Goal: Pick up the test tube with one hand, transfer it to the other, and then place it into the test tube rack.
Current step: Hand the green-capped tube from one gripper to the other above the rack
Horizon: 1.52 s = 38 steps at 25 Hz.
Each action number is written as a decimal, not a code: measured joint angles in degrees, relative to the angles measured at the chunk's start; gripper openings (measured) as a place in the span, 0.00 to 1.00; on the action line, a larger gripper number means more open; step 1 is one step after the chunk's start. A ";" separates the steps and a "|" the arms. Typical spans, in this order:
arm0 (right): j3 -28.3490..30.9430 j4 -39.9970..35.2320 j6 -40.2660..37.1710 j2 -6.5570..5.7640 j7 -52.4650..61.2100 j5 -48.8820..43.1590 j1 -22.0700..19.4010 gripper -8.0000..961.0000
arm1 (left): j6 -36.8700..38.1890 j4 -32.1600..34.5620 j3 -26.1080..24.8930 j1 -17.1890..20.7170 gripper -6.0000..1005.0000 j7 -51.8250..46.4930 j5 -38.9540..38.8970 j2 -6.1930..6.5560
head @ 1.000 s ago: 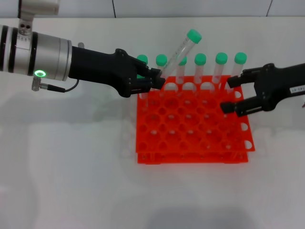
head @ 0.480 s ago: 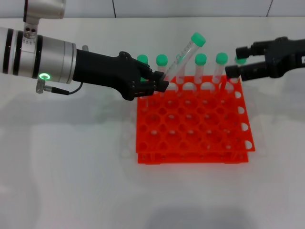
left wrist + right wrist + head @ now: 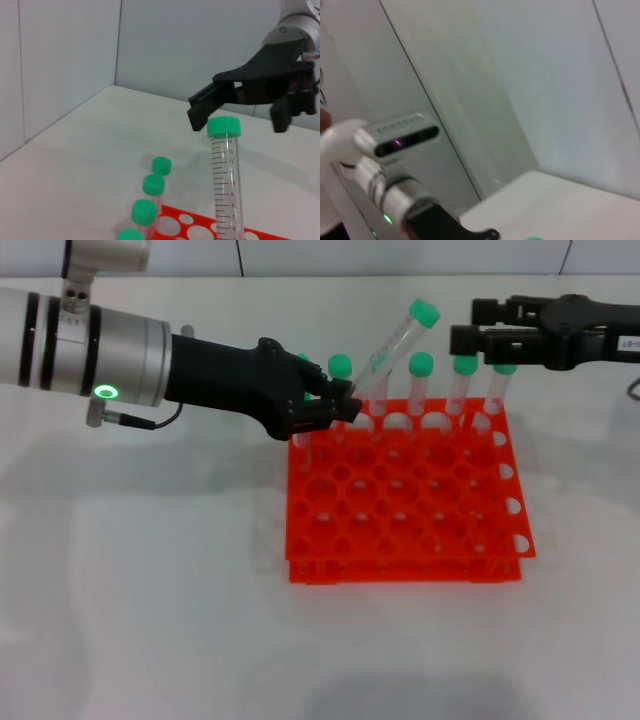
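We see a white table (image 3: 150, 590) against pale wall panels (image 3: 60, 60). Our left gripper (image 3: 335, 408) clamps the tilted test tube (image 3: 392, 345) over the test tube rack (image 3: 405, 500); the right gripper (image 3: 465, 330) hangs spread, empty.

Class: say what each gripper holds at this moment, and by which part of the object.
The left gripper holds the test tube by its lower end, cap tilted up. The right gripper holds nothing; its jaws are open just beyond the cap.
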 joint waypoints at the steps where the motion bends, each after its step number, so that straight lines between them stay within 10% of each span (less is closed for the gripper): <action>1: -0.58 1.36 0.31 0.04 -1.07 1.50 0.15 0.85 | -0.30 0.02 0.03 -0.06 0.24 0.07 0.00 -0.16; 16: -15.95 13.51 9.90 0.54 -16.84 23.59 -0.62 0.85 | -1.97 0.05 0.88 -0.29 0.24 0.78 0.14 -0.77; 38: -17.74 17.97 10.64 0.70 -22.69 30.70 -3.95 0.85 | -3.36 -0.32 0.88 -0.03 0.25 2.13 0.19 -1.00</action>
